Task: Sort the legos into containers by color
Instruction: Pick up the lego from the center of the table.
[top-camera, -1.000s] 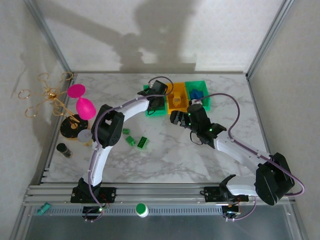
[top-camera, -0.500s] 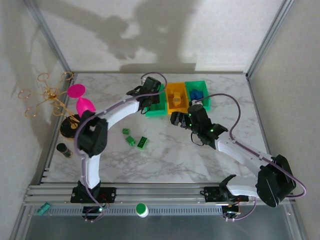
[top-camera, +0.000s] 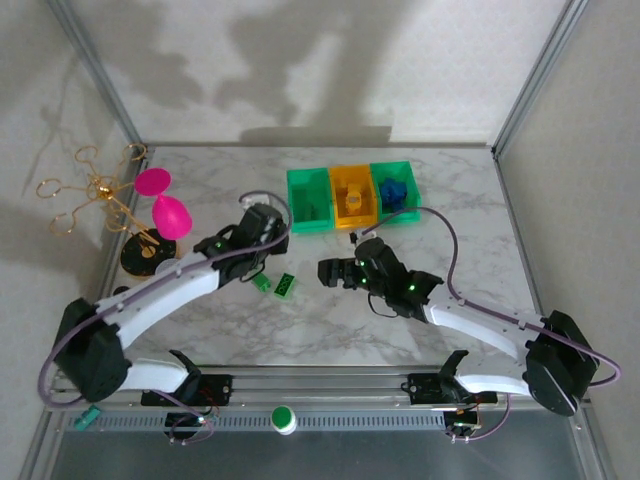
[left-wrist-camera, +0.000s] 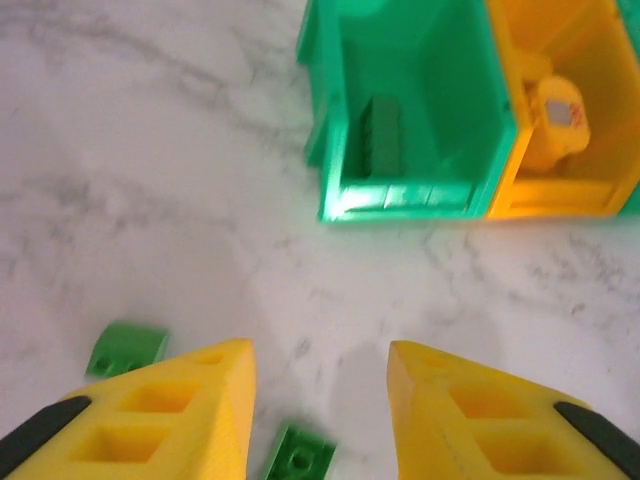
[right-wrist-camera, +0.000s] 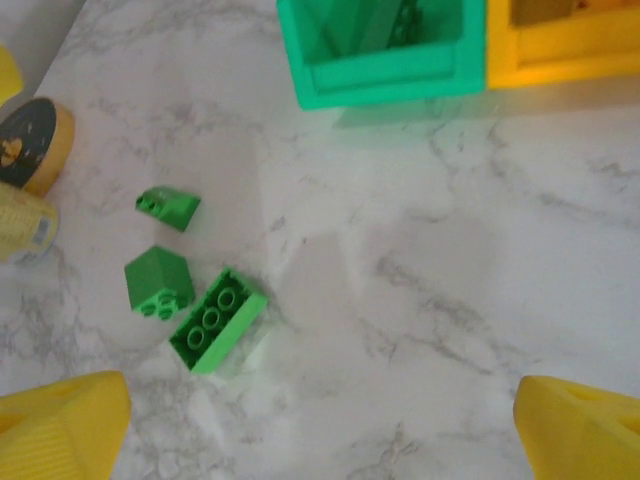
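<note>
Both arms reached forward, both sets of jaws parted.
The left arm (top-camera: 160, 290) is stretched low and diagonally from its base, and the left gripper (top-camera: 264, 226) is held with its yellow fingers (left-wrist-camera: 180, 400) a modest gap apart (nothing is gripped between them). The right arm (top-camera: 470, 320) is bent and swung leftward, and the right gripper (top-camera: 330, 272) is spread wide, nothing held.

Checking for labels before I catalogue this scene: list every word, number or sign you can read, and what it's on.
No text here can be read.
Grey patch on the yellow piece in the yellow-orange bin: blurred, unreadable.
Print on the pale cylinder: too small to read.
Gold mark on the dark round base: no legible characters.
</note>
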